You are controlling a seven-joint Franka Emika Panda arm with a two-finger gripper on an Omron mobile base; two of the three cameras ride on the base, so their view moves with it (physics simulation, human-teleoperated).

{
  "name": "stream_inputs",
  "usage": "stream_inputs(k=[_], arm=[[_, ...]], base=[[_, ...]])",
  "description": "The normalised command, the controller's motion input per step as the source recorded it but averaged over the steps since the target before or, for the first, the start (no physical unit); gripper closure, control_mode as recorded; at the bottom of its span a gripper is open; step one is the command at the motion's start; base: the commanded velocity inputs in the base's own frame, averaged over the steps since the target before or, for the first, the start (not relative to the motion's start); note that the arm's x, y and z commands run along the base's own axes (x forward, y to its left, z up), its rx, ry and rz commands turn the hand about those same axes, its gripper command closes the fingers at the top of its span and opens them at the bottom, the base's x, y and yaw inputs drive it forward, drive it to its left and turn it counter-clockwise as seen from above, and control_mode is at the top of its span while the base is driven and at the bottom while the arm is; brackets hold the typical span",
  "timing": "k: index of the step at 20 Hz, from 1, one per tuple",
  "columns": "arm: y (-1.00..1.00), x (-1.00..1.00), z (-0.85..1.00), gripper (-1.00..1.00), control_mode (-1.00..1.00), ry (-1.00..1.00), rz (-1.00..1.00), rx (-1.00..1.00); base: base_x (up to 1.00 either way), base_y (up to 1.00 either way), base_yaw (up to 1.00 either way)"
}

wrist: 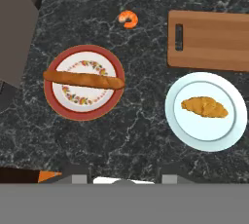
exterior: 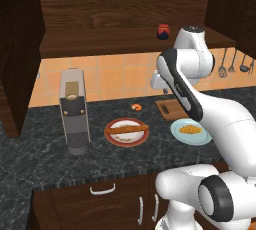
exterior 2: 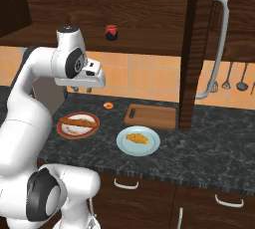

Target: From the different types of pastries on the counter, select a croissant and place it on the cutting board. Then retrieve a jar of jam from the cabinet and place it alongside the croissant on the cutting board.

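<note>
Hand view showed the golden-yellow crumbly croissant (wrist: 204, 107) lying on a pale blue round plate (wrist: 177, 121), just beside the bare reddish-brown wooden cutting board (wrist: 214, 43); nothing placed yet. Dark red jam jar (exterior: 163, 31) sat on the cabinet shelf (exterior: 100, 41). Gripper (exterior 2: 82, 89) hovered high, jaw spread unclear.

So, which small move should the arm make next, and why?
Probably move the end effector sideways over the croissant on the pale blue plate, then lower it. The end effector hangs high above the counter, holds nothing, and sits between the two plates; the cutting board is bare, so the croissant comes first.
</note>
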Motion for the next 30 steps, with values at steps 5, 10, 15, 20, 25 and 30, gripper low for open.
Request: stream_inputs(k=[5,10,15,20,25,30], arm=[[0.0,0.0,0.01,-1.0,-1.0,0.03,0.02,-0.02],[0.0,-0.05,0.9,-1.0,-1.0,-0.37,-0.02,-0.03],[0.0,-0.18,0.57,-1.0,-1.0,-0.32,-0.03,0.0],[-0.12,0.16,0.88,-1.0,-1.0,-0.01,0.0,0.17],[-0.09,0.14,0.87,-1.0,-1.0,-0.03,0.0,0.13],[-0.04,0.76,0.4,-1.0,-1.0,0.0,0.0,0.0]], base=[[0.0,0.0,0.0],[0.0,0.0,0.0],[0.0,0.0,0.0],[0.0,0.0,0.0],[0.0,0.0,0.0],[0.0,0.0,0.0]])
